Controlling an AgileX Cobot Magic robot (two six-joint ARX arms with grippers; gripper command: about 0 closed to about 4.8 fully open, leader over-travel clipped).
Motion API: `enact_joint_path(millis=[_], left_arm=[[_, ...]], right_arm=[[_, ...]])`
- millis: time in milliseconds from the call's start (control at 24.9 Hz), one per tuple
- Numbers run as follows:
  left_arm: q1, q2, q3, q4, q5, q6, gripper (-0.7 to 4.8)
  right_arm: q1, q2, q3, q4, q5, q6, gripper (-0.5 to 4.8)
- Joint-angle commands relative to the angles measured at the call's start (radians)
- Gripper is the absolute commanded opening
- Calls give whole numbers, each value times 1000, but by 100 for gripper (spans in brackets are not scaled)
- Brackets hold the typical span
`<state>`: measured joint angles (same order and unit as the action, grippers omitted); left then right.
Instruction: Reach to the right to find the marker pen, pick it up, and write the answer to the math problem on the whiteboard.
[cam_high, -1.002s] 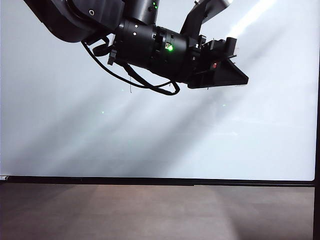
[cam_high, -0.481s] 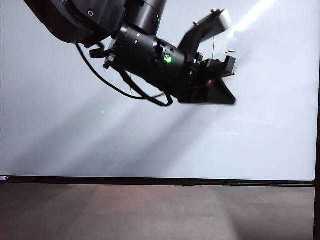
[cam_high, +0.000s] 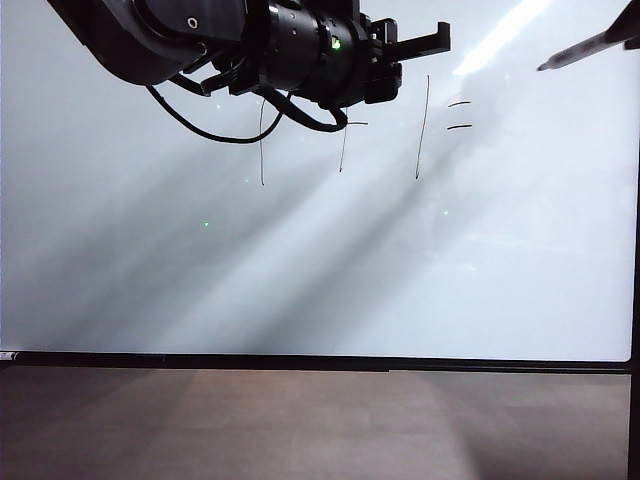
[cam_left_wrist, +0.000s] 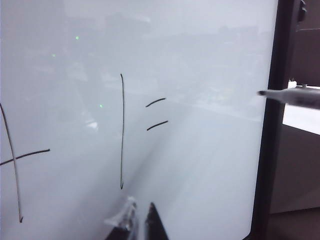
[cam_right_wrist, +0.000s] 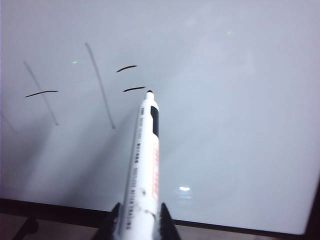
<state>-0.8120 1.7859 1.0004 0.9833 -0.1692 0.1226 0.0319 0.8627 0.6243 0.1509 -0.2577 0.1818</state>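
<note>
The whiteboard (cam_high: 320, 280) carries the math problem (cam_high: 420, 130), thin black strokes reading one plus one equals. The board right of the equals sign (cam_high: 460, 115) is bare, and no answer is in view. My right gripper (cam_right_wrist: 140, 212) is shut on the marker pen (cam_right_wrist: 145, 165), a white barrel whose dark tip points at the board just below the equals sign (cam_right_wrist: 131, 78). The marker pen (cam_high: 585, 50) enters the exterior view at the top right, clear of the board. My left gripper (cam_high: 415, 45) hangs level at the top, above the plus sign. Its fingertips (cam_left_wrist: 151, 220) stand close together, holding nothing.
The bulky black left arm (cam_high: 200, 40) with a green light and a looping cable covers the board's upper left. A thin black frame (cam_high: 320, 362) edges the whiteboard, with brown floor (cam_high: 320, 430) below. A bright light streak (cam_high: 500, 35) crosses the top right.
The left arm's wrist swung up and its gripper levelled, uncovering the written problem. The marker pen has come into the exterior view at the top right.
</note>
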Motion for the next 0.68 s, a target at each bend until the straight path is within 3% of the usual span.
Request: enact_joint_path(millis=[40, 160, 401, 682], left_arm=[[-4, -3, 5, 2, -3, 0, 27], [-3, -3, 5, -27, -3, 0, 27], [-3, -3, 5, -98, -3, 0, 27], [-3, -3, 5, -138, -3, 0, 27]], right_arm=[[1, 48, 19, 86, -66, -11, -4], [1, 100, 59, 89, -85, -79, -4], [1, 219, 106, 201, -79, -93, -4], [2, 344, 198, 211, -79, -93, -4]])
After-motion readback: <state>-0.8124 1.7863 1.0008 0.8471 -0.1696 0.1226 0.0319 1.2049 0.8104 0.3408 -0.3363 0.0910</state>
